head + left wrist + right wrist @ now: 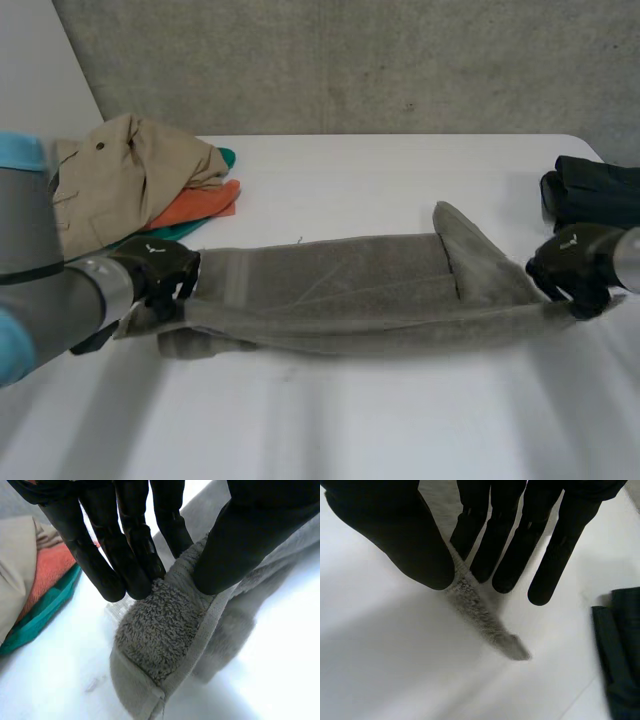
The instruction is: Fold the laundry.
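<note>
Head view gives you the grey towel (340, 290) stretched across the middle of the white table (400, 420), with the left hand (160, 272) pinching one end between thumb and fingers and the right hand (572, 265) nipping the opposite corner the same way. By my judgement you're mid-towel: it looks like it's still being spread out flat, not yet folded. The crumpled pile (140, 190) near the left hand remains to do, while a dark folded item (600, 190) looks done.

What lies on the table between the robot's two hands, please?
In the head view, the grey towel spans the whole stretch; the left hand pinches one end and the right hand the other.
</note>
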Robot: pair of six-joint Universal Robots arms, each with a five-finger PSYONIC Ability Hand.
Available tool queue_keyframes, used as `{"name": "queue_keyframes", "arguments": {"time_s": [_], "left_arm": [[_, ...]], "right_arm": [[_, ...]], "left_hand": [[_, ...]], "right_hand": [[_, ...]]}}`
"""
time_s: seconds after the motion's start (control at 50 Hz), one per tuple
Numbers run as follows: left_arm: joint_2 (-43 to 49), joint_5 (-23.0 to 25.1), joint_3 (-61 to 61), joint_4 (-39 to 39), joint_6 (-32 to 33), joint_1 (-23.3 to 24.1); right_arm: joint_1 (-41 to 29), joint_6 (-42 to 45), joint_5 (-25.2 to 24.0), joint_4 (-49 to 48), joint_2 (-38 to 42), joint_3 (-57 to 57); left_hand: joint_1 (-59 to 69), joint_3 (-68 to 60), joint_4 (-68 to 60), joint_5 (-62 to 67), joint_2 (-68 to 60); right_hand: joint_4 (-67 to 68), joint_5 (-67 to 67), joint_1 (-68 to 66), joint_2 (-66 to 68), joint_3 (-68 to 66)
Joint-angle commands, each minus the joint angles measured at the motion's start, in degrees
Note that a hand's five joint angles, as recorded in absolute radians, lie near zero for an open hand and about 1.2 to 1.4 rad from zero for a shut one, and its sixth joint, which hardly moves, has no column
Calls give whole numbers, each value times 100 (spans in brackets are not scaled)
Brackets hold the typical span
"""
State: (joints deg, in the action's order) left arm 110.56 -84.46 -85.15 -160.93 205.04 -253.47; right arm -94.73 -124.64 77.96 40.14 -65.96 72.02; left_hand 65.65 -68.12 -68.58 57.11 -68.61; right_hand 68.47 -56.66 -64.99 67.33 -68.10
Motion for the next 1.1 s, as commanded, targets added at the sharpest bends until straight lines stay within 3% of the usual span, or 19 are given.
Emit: {"name": "queue_keyframes", "arguments": {"time_s": [0.02,0.1,0.16,0.24,0.4,0.5,0.68,0.78,0.92,1.0,1.02,1.1], "left_arm": [[748,175,1789,-1606,160,105],[458,237,2625,-2977,-208,166],[160,27,2836,-4160,-935,158],[71,-360,2890,-4877,-1562,53],[27,-493,2337,-4114,-1642,-282],[-17,-388,1599,-4026,-1695,-370],[281,17,-123,-4034,-1669,-387],[720,210,-905,-3991,-1380,-352],[924,219,-1171,-3517,-685,-422],[731,219,-1206,-3182,-430,-475],[591,202,-1232,-3104,-403,-475],[239,184,-1381,-2954,-403,-484]], "right_arm": [[-397,-692,308,-2165,584,-1601],[-459,-1825,615,-3966,497,-2437],[-441,-2728,930,-5448,252,-2578],[-432,-3154,1046,-6456,-4,-2430],[-459,-3146,774,-6027,-5,-2026],[-423,-3137,554,-5772,65,-1516],[-406,-3076,-122,-5578,276,434],[-388,-2603,-342,-5631,618,1497],[-230,-1968,-281,-5517,690,1939],[-125,-1907,-246,-5289,584,1992],[-90,-1898,-237,-5227,567,2000],[-28,-1907,-176,-5156,505,2062]], "left_hand": [[1435,-1188,-1142,1289,-1139],[1435,-1188,-1142,1289,-1139],[1435,-1188,-1142,1289,-1139],[1435,-1188,-1142,1289,-1139],[1435,-1188,-1142,1289,-1139],[1435,-1188,-1142,1289,-1139],[1435,-1188,-1142,1289,-1139],[1435,-1188,-1142,1289,-1139],[1435,-1188,-1142,1289,-1139],[-424,671,717,-570,720],[-2062,2309,2355,-2208,2358],[-4313,4561,4606,-4460,4610]], "right_hand": [[1153,-1334,-1501,1267,-1190],[1153,-1334,-1501,1267,-1190],[1153,-1334,-1501,1267,-1190],[1153,-1334,-1501,1267,-1190],[1153,-1334,-1501,1267,-1190],[1153,-1334,-1501,1267,-1190],[1153,-1334,-1501,1267,-1190],[1153,-1334,-1501,1267,-1190],[1153,-1334,-1501,1267,-1190],[1153,-1334,-1501,1267,-1190],[1153,-1334,-1501,1267,-1190],[1153,-1334,-1501,1267,-1190]]}}
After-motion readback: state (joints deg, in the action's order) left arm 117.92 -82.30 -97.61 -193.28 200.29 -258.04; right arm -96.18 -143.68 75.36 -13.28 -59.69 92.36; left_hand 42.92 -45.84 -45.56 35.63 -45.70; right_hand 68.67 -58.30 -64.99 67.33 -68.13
